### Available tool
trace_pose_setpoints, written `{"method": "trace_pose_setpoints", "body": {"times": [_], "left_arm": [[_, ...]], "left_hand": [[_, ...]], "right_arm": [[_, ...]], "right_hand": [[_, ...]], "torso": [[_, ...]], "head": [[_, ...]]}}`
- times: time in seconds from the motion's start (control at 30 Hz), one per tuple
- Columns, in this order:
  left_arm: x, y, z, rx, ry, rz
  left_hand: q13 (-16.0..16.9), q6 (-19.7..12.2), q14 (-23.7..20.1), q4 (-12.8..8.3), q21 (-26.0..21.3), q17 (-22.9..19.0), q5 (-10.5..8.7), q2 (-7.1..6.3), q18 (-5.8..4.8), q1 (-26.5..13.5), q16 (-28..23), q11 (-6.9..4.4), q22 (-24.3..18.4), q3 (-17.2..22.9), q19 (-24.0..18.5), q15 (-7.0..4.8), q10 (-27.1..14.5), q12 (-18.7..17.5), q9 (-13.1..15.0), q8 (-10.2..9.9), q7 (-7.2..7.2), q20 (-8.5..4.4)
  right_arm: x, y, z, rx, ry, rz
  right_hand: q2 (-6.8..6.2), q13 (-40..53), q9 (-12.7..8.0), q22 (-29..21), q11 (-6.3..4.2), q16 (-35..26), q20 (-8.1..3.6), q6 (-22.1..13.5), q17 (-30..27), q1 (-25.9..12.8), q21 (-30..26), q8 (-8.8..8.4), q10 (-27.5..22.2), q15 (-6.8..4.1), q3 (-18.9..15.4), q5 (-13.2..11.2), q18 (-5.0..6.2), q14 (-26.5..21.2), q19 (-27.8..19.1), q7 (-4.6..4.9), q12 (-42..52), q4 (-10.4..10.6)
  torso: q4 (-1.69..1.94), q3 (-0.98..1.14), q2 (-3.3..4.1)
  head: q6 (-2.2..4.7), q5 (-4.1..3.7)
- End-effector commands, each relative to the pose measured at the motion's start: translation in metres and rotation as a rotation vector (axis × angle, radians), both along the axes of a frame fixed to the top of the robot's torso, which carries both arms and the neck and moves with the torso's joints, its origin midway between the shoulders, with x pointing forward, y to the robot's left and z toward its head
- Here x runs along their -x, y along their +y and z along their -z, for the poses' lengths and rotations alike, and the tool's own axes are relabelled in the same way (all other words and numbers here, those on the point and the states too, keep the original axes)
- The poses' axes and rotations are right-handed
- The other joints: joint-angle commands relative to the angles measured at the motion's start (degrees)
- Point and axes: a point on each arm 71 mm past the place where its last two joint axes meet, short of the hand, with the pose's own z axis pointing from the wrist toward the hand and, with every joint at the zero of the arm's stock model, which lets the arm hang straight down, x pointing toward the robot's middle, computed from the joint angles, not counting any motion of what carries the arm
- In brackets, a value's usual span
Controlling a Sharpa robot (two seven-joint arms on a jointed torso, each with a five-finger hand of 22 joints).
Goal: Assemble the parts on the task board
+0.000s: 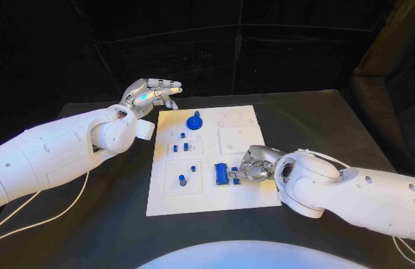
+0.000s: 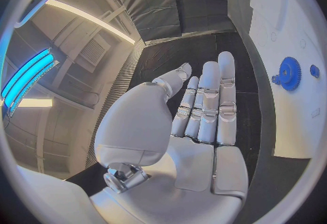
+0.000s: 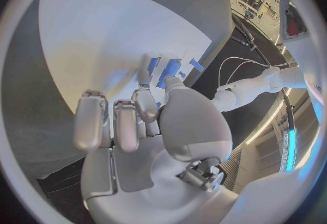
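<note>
Nearest the lens, the right hand point(image 1: 252, 164), low over the near right part of the task board point(image 1: 207, 200), fingers curled toward two blue parts. Cannot tell whether pinching one, merely touching, or neither; in the right wrist view one fingertip point(image 3: 145, 66) lines up with the blue pieces, contact or not unclear.

Left to right from there:

Left hand point(image 1: 152, 94) off the board's far left corner, above the black table point(image 1: 328, 119), fingers straight and apart, holding nothing. Well away from every part.

On the board, nine blue parts by count in the head view, smaller ones hard to separate:
- one gear point(image 1: 195, 123) at the far end, also seen past the left palm point(image 2: 198, 120) in the left wrist view;
- two small pegs point(image 1: 180, 144) in the middle pocket, one beyond it;
- two pieces point(image 1: 184, 177) in the near left pocket;
- one long block point(image 1: 222, 174), with two small pieces point(image 1: 235, 174) just beside it on its right.

Deciding relation: long block immediately left of the right hand's fingertips, long axis running near to far along the board's long side, so across the line of the fingers. Right hand far nearer than left. Probably a grasp or seating of the block, needing a close across its short width.
</note>
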Motion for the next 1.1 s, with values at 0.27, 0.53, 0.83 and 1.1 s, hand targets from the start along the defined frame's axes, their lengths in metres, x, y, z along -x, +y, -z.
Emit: {"method": "trace_pose_setpoints", "body": {"times": [0.27,0.53,0.83,1.1], "left_arm": [[0.000,-0.002,-0.001,0.005,-0.002,0.013],[0.000,-0.001,-0.001,0.004,-0.002,0.011],[-0.001,0.001,-0.002,0.005,-0.017,-0.002],[-0.006,0.005,-0.002,0.056,-0.021,-0.066]], "left_hand": [[-0.09,-0.03,-0.44,0.05,-0.15,-0.08,0.18,0.21,0.80,-0.18,0.09,-0.15,-0.06,-0.13,-0.42,0.12,-0.38,0.23,-0.03,0.31,0.02,-0.01],[-0.09,-0.03,-0.44,0.05,-0.15,-0.08,0.18,0.21,0.80,-0.18,0.09,-0.15,-0.06,-0.13,-0.42,0.12,-0.38,0.23,-0.03,0.31,0.02,-0.01],[-0.10,-0.06,-0.47,0.18,-0.19,-0.18,0.17,0.23,0.78,-0.35,0.13,-0.15,-0.11,-0.18,-0.44,0.15,-0.42,0.33,-0.05,0.38,0.01,0.01],[-0.04,0.57,-2.56,2.50,-2.38,-2.19,0.10,0.11,0.74,-3.15,-2.24,-0.67,-1.52,-2.30,-2.25,0.29,0.63,1.77,-0.06,1.32,-0.84,0.40]], "right_arm": [[-0.001,-0.004,-0.001,-0.003,-0.018,-0.006],[-0.003,-0.012,-0.004,-0.046,-0.057,0.015],[-0.011,-0.028,-0.025,-0.358,-0.092,0.073],[-0.066,-0.058,-0.043,-0.785,-0.056,0.252]], "right_hand": [[-1.06,-0.08,0.40,-0.11,0.01,0.18,-0.17,0.24,5.31,4.31,0.15,-0.25,0.26,-0.40,-0.67,-1.87,-0.84,4.03,0.03,0.01,-0.50,-2.55],[-1.35,-0.31,0.23,-1.48,0.64,-0.53,0.05,-1.60,4.18,6.39,-0.66,-1.52,-0.26,0.04,-1.84,-5.04,-0.61,3.77,-0.54,0.84,-0.97,-3.68],[-1.53,-8.22,-0.74,-8.66,2.26,-4.52,1.38,-5.70,-1.81,8.34,-4.97,-4.45,-5.65,1.42,-3.79,0.37,0.71,2.36,-3.22,2.64,-10.50,-3.57],[1.75,-37.86,-3.64,-45.60,5.73,-44.76,4.12,-9.35,-43.10,19.45,-36.83,-9.15,-20.15,4.45,4.11,-1.14,5.31,-12.67,-19.23,6.39,-46.49,-6.52]], "torso": [[0.05,0.01,0.03],[0.01,-0.04,-0.02],[0.22,-0.01,-0.20],[0.26,-0.17,-1.46]], "head": [[0.18,-0.09],[0.22,0.10],[1.08,-0.08],[2.54,-0.49]]}}
